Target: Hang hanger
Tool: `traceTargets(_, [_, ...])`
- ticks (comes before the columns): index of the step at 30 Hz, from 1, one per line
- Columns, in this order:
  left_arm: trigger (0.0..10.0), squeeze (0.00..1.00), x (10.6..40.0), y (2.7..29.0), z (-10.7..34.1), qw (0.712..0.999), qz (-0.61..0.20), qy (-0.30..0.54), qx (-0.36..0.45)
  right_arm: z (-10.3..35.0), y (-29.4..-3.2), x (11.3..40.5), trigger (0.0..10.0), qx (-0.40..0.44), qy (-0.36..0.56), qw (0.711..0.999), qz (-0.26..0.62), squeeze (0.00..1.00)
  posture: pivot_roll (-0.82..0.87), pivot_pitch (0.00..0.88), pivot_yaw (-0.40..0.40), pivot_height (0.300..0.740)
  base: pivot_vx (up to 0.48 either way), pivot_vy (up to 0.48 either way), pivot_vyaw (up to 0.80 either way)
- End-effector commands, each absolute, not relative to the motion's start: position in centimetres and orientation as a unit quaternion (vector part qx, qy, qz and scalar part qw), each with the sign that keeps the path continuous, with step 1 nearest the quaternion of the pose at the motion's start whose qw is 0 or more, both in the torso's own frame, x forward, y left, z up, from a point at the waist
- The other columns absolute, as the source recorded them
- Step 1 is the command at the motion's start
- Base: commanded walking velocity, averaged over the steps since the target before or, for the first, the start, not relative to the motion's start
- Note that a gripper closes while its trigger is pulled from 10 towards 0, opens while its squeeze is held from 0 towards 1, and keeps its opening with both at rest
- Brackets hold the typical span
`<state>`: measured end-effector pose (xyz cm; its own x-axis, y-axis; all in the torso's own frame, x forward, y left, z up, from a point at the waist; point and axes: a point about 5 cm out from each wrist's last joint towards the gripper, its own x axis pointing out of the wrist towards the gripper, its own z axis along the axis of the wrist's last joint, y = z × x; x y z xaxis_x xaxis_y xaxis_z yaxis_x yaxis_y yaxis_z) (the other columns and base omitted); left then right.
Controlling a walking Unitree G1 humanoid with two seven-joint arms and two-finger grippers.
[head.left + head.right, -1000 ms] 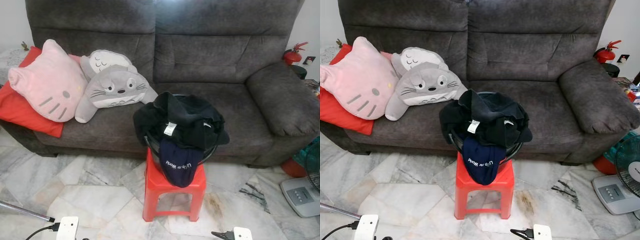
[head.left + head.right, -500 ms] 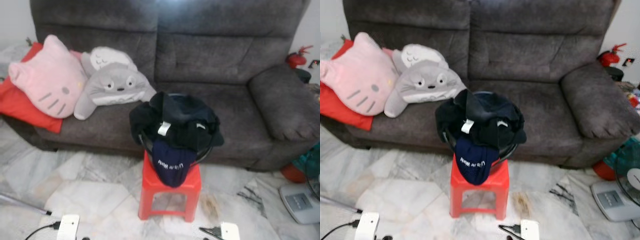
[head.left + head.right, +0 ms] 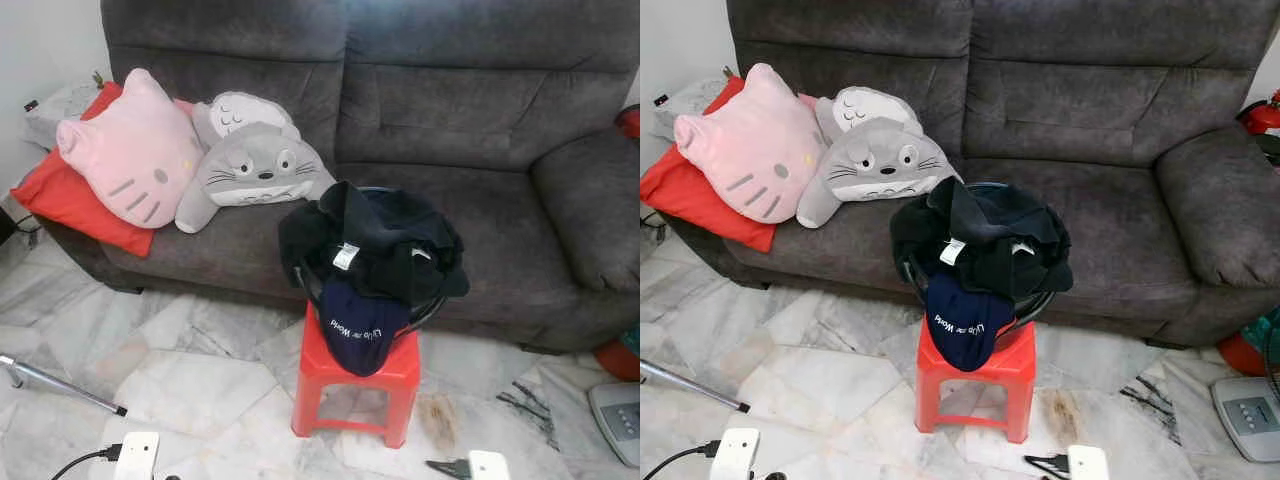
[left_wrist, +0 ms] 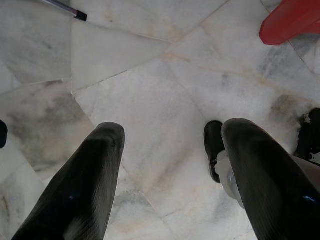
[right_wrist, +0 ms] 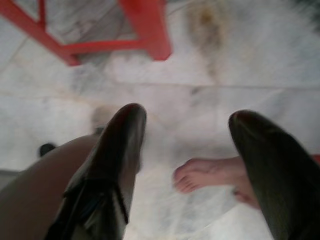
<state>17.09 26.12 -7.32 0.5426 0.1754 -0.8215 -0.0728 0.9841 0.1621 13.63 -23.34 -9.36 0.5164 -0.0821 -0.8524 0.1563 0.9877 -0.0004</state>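
Note:
A black basket (image 3: 432, 304) heaped with dark clothes (image 3: 385, 245) stands on a red plastic stool (image 3: 358, 380) in front of a grey sofa (image 3: 450, 110). A navy garment with white lettering (image 3: 358, 335) hangs over the basket's front rim. My left gripper (image 4: 172, 130) hangs low over the marble floor with its fingers open and nothing between them. My right gripper (image 5: 189, 115) is also open and empty, low over the floor near the stool's red legs (image 5: 145, 30).
Pink, grey and red cushions (image 3: 135, 160) lie on the sofa's left end. A thin metal rod (image 3: 60, 383) lies on the floor at the left. A person's bare foot (image 5: 210, 175) is on the floor by my right gripper. A fan base (image 3: 1248, 415) stands at the right.
The whole picture has shifted to the right, so the camera has turned left. The stool, basket and cushions have not moved themselves. Both arms still hang low.

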Motion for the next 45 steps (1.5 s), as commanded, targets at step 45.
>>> traceTargets(45, [10.0, 0.0, 16.8, 26.6, -7.4, 0.87, 0.088, 0.481, 0.058, -9.4, -18.4, 16.0, 10.0, 0.064, 0.474, 0.876, -0.065, 0.0, -0.05, 0.031, 0.02, 0.74, 0.0, -0.094, 0.0])
